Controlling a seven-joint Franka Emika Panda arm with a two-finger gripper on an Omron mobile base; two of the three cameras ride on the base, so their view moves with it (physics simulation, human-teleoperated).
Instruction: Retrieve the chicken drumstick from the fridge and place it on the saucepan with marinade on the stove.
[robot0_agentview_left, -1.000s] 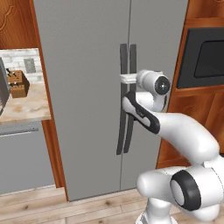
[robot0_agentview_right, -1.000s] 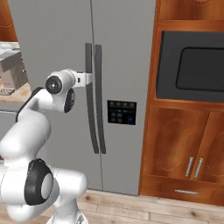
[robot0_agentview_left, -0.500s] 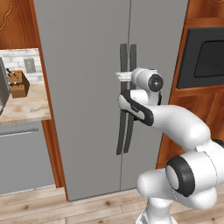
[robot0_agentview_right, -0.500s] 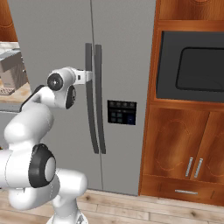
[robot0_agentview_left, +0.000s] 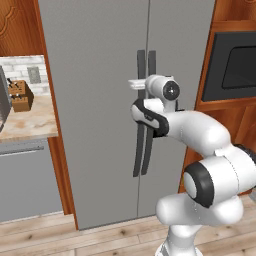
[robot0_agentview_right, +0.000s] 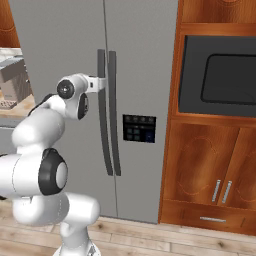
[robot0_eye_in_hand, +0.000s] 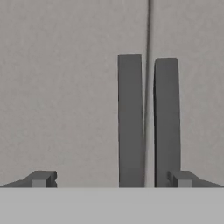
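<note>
Gripper: jaws spread wide apart, nothing between them, levelled at the fridge front near the top of the door handles. Fingertips stood at 7 and 5 o'clock in the hand view, clear of the door surface.

Left door handle: dark, upright, at 6 o'clock between the fingertips, nearer the 5 o'clock one. Right door handle: just beside it, directly above the 5 o'clock fingertip.

Fridge: tall, grey, both doors shut, contents hidden; chicken drumstick could not be seen.

Control panel: dark, on the right door, at 3 o'clock of the handles.

Built-in oven: in wooden cabinetry at 3 o'clock of the fridge.

Counter: at 9 o'clock, bearing a knife block.
</note>
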